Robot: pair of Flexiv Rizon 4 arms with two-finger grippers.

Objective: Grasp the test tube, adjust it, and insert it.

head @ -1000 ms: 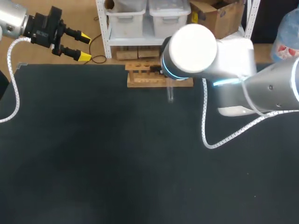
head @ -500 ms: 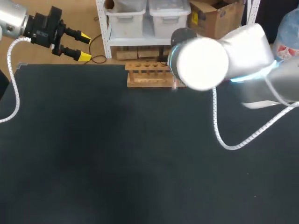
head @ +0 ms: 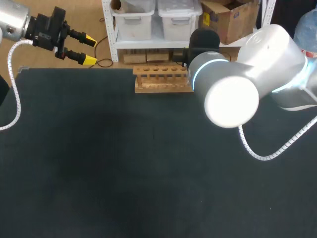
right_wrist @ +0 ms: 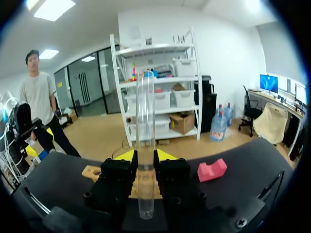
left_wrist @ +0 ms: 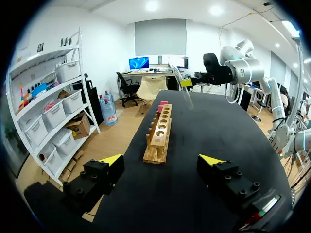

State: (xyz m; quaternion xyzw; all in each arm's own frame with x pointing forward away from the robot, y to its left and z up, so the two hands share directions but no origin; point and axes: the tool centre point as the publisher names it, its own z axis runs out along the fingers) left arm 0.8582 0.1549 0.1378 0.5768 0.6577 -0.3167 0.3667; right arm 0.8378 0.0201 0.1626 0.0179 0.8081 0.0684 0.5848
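Desk: Your dark desk carries a wooden rack and a pink block.

Rack: The rack sits at the far edge of the desk, near the middle of that edge, and lies along it. It has a row of round holes on top.

Pink block: The pink block lies on the desk, close to the right end of the rack.

Test tube: The clear glass test tube is up in the air, in your right end effector. It is near the right end of the rack, by the far edge of the desk. Its round closed end points down, and most of it sticks out above and below the yellow tips. From your left wrist view it leans a little.

Right end effector: Your right end effector is narrow, and both fingers press on the test tube from two sides.

Left end effector: Your left end effector holds nothing and its fingers are wide apart. It hangs just past the far left corner of the desk and points along the far edge at the rack.
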